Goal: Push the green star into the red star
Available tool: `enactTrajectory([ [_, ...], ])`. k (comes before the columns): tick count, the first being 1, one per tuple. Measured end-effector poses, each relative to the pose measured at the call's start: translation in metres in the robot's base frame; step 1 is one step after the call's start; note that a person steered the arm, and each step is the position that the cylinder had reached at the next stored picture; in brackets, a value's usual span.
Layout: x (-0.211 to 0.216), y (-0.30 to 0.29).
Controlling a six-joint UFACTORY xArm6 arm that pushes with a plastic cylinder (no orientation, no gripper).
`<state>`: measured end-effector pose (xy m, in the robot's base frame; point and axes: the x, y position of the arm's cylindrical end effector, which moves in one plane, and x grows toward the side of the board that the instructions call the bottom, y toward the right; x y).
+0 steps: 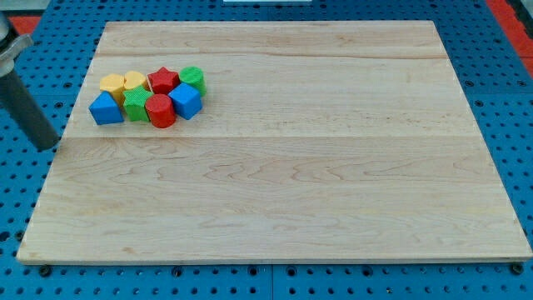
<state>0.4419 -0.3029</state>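
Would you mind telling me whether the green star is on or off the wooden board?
On: the green star sits on the board, among the clustered blocks.

A pale wooden surface [300, 167] of joined planks filled most of the view, evenly lit. Beneath it lay a blue perforated base [50, 50] (rows of small holes), with red showing at the view's top right corner [512, 12].

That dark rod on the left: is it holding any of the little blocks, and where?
Nothing is held. My tip has no end effector to grasp with; it sits off the board's left edge, apart from the blue block and the cluster.
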Motion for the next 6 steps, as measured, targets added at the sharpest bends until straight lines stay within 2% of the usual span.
enactTrajectory([
  [1, -0.048, 0.043],
  [2, -0.058, 0.085],
  [3, -0.038, 0.055],
  [4, -0.025, -0.001],
  [5, 0.017, 0.059],
  [6, 0.004, 0.113],
])
